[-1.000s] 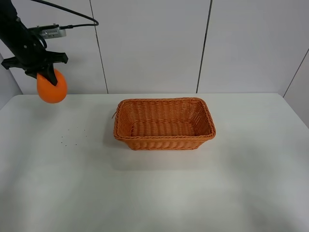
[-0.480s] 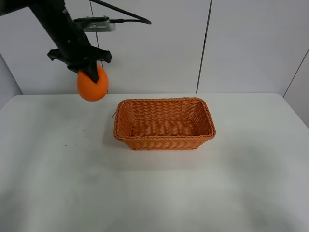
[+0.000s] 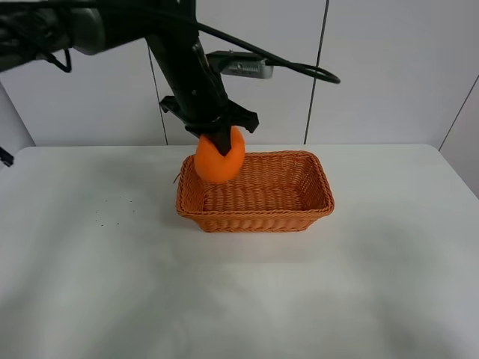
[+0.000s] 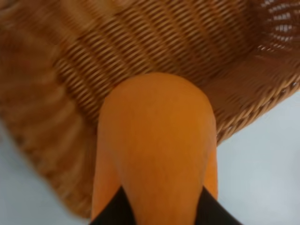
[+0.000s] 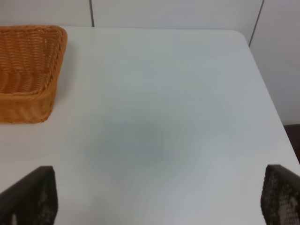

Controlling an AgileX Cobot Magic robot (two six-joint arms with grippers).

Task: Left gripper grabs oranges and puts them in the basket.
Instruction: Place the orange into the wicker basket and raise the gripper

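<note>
The left end effector point(image 3: 220, 143) is clamping an orange point(image 3: 218, 160) from above, its dark fingers point(image 3: 224, 142) pressing down over the front of the fruit and covering the top, so no stem is showing. In the left wrist view only two black finger point(image 4: 111, 212) edges are peeking in beside the orange point(image 4: 157, 145), which is filling much of the picture; the rest of the end effector is lying out of that view. The orange is hanging in the air over the left end of the wicker basket point(image 3: 254, 218), overlapping its rear left rim in the high view. The wrist view is showing the woven floor and sloping wall of the basket point(image 4: 140, 42) beneath the fruit, partly blurred, and how far the fruit is hanging above the weave is hard to judge. The black arm point(image 3: 183, 60) is reaching in from the upper left, cut off by the picture's edge, and a black cable point(image 3: 299, 71) is looping out from it to the right. The basket is sitting on a white worktop point(image 3: 112, 284), with a few tiny dark specks point(image 3: 112, 211) lying to its left.

The right end effector point(image 5: 159, 178) is not appearing in the high view. Its own camera is showing two dark fingertips point(image 5: 33, 194) standing wide apart, gripping nothing, over bare worktop, with one corner of the basket point(image 5: 33, 70) cut off at the edge
</note>
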